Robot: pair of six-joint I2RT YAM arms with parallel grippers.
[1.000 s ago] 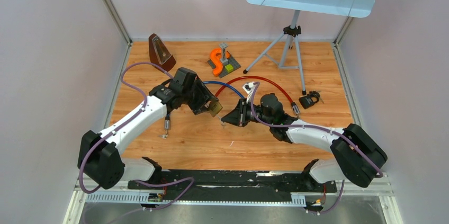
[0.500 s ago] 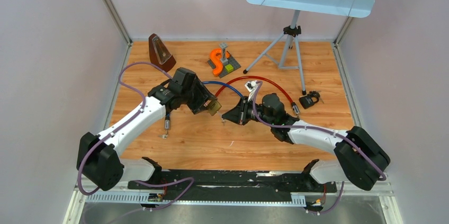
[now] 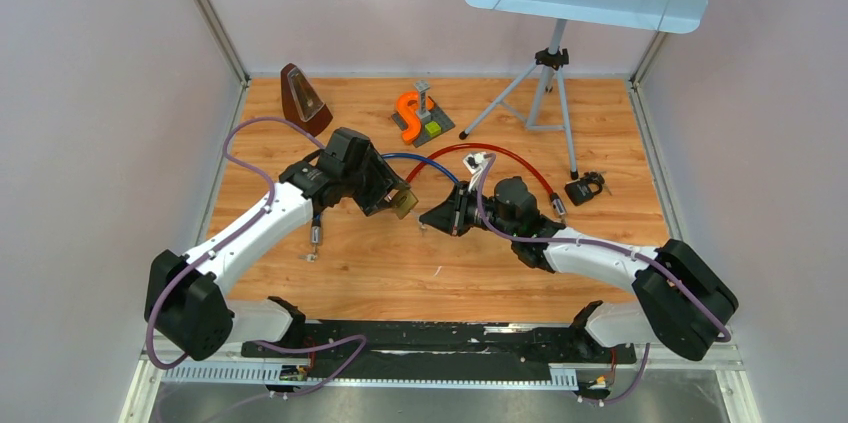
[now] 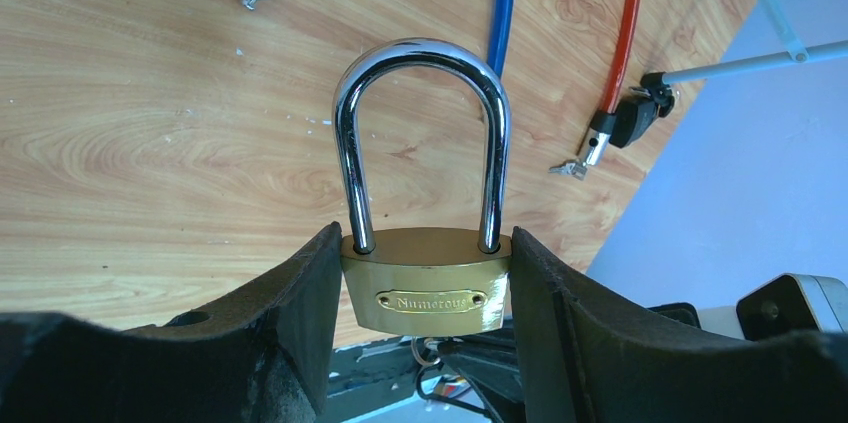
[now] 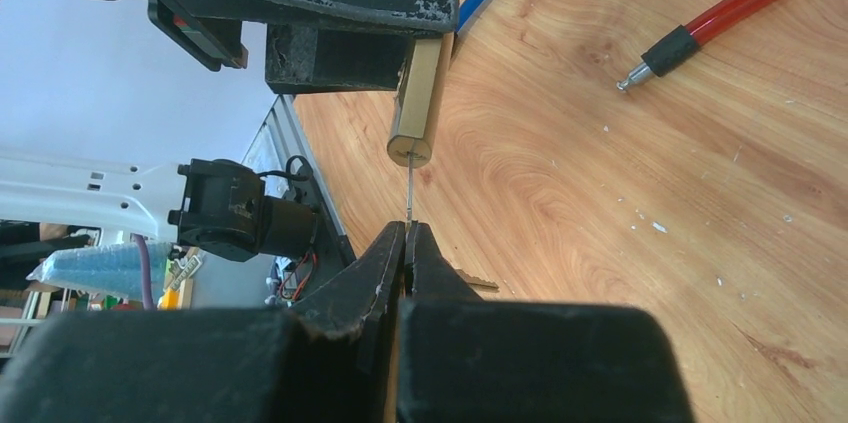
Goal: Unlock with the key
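Holds the padlock point(image 4: 425, 288) by its brass body in the left gripper point(image 4: 425, 253), jaws spread to the body's width and pressed on both flanks. Shows the shackle point(image 4: 420, 53) seated in both holes, hence locked. Carries it apparently clear of the table point(image 3: 380, 268), near mid-table and a little toward the left edge, keyhole face turned to the right arm. Pinches the key point(image 5: 410, 191) in the right gripper point(image 5: 408, 235), jaws pressed together on the bow, thin blade pointing at the keyhole face. Against a second ago: almost no change on either side, the gap between the right gripper and the padlock about the same. Puts the blade tip at, or just inside, the keyhole face; depth not readable from the wrist view. Indicates insertion as the step in hand, with the turn not yet made. Calls for straight alignment with the keyway before any further push; otherwise risks bending the blade or skidding off the brass.
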